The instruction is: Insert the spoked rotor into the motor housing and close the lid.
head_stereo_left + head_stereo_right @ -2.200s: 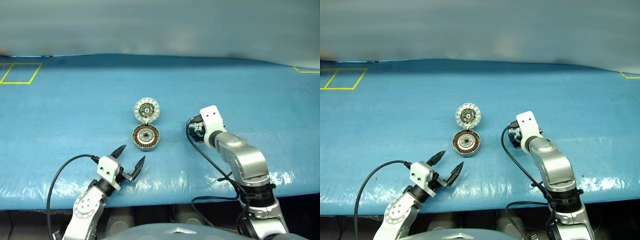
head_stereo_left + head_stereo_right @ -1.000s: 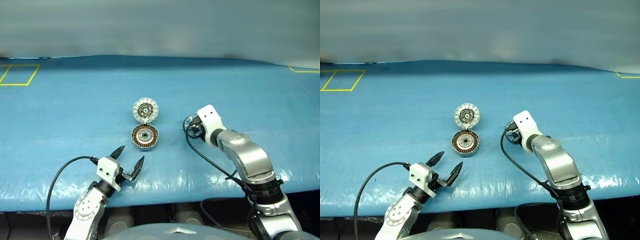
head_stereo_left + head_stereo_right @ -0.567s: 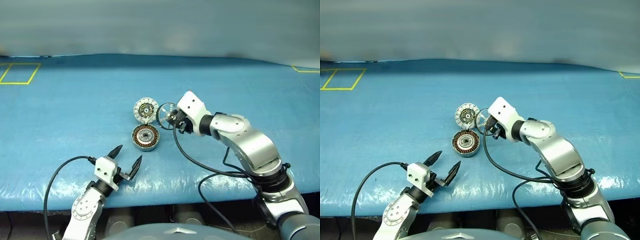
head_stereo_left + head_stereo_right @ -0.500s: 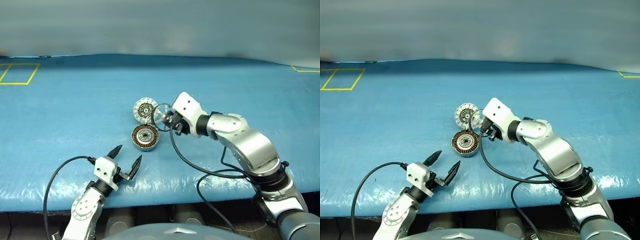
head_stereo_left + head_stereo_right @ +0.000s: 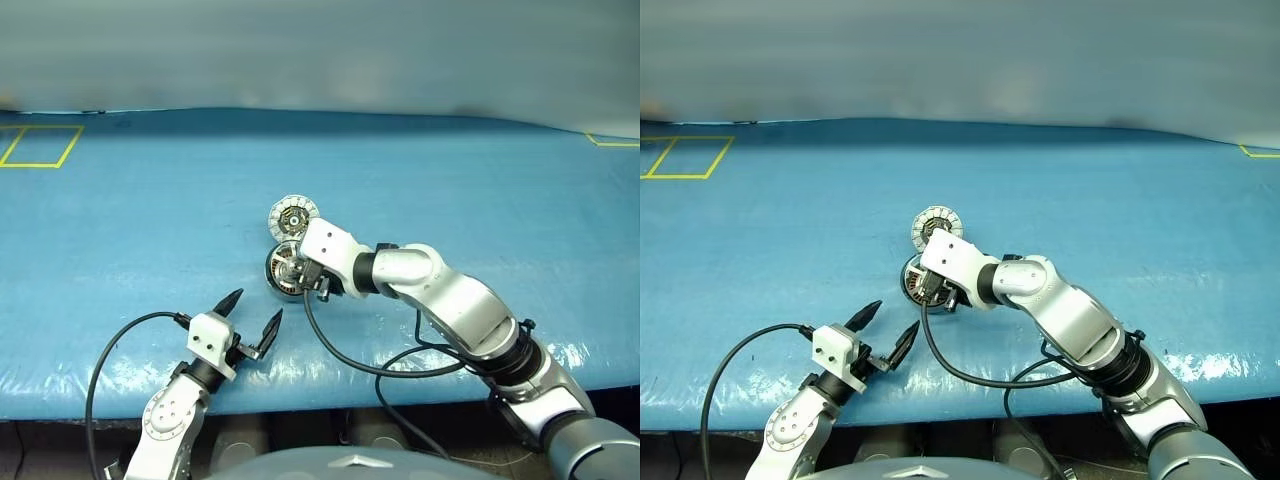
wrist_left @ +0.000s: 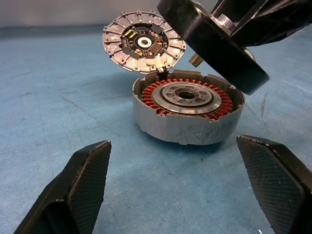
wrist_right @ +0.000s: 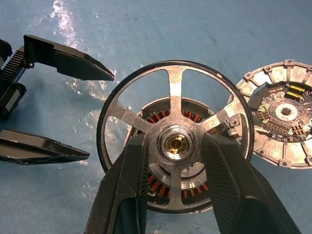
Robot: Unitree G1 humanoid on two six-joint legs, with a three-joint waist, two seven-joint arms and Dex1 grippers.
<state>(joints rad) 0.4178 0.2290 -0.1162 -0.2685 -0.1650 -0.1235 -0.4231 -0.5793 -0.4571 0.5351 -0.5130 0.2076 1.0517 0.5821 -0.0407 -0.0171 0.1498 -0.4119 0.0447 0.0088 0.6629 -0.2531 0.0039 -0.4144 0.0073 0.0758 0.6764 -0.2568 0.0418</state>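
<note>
The right gripper point(image 7: 176, 146) has swung across toward the middle of the frame since a second ago, when it sat low on the blue plastic-sheeted table point(image 5: 120, 220) to the right of the parts. It now hangs directly over the motor housing point(image 6: 187, 113), the short grey drum with its copper-red ring of windings around a silver hub, which stays just below the centre of the head view. Its two black fingers point(image 7: 124, 190) are closed narrowly on the hub of the spoked rotor point(image 7: 176, 142), a dark-rimmed silver wheel with six flat spokes and a brass-coloured bore. The rotor is tilted and held clear above the housing, not yet seated; in the left wrist view a gap shows between its dark rim and the drum's top edge.

The lid point(image 6: 144, 43), a thin silver-grey ribbed disc with a dark circuit-like centre, has not moved: it lies just beyond the housing, touching its far rim, a little above it in the head view.

The left gripper point(image 5: 252, 322) is unchanged at the lower left of the frame, near the table's front edge, its black jaws spread wide and holding nothing, pointed toward the housing but well short of it.
</note>
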